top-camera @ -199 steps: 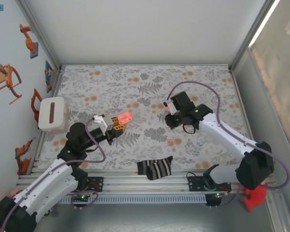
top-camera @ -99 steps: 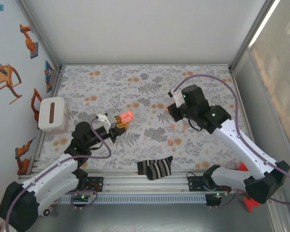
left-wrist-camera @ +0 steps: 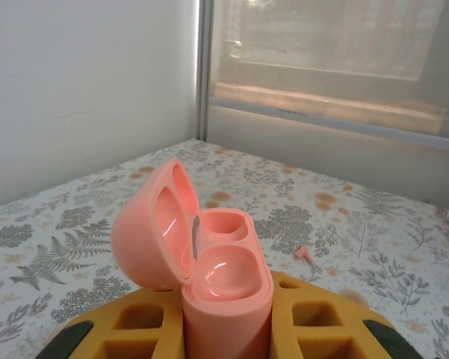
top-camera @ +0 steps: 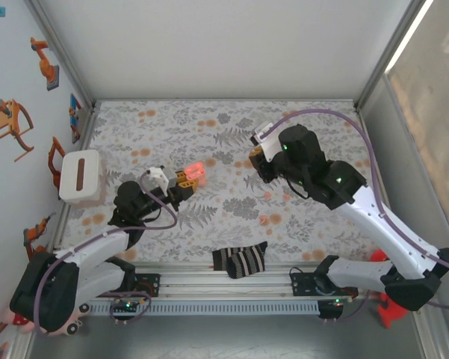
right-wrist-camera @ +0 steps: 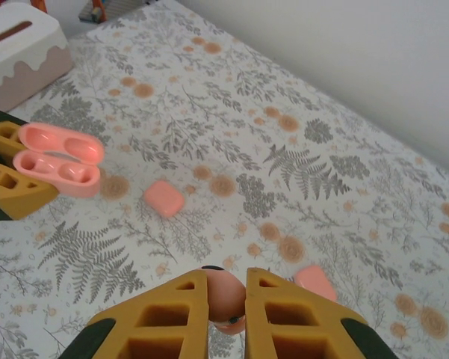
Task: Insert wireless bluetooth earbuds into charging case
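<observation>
My left gripper (top-camera: 184,179) (left-wrist-camera: 225,303) is shut on an open salmon-pink charging case (top-camera: 195,173) (left-wrist-camera: 218,273) and holds it upright above the cloth. Its lid is swung to the left and both wells are bare. The same case (right-wrist-camera: 58,161) lies at the left of the right wrist view. My right gripper (top-camera: 260,164) (right-wrist-camera: 227,278) hovers over the cloth to the case's right, shut on one coral earbud (right-wrist-camera: 225,299) with a dark tip. A second earbud (top-camera: 264,220) (left-wrist-camera: 304,254) lies loose on the cloth.
Two closed pink cases (right-wrist-camera: 163,197) (right-wrist-camera: 315,283) lie on the floral cloth below the right gripper. A white tissue box (top-camera: 80,176) stands at the left edge. A striped sock (top-camera: 240,259) lies near the front rail. Walls enclose the table.
The right arm has lifted and swung back and left with the earbud pinched in it. The left gripper has carried the open case slightly farther back.
</observation>
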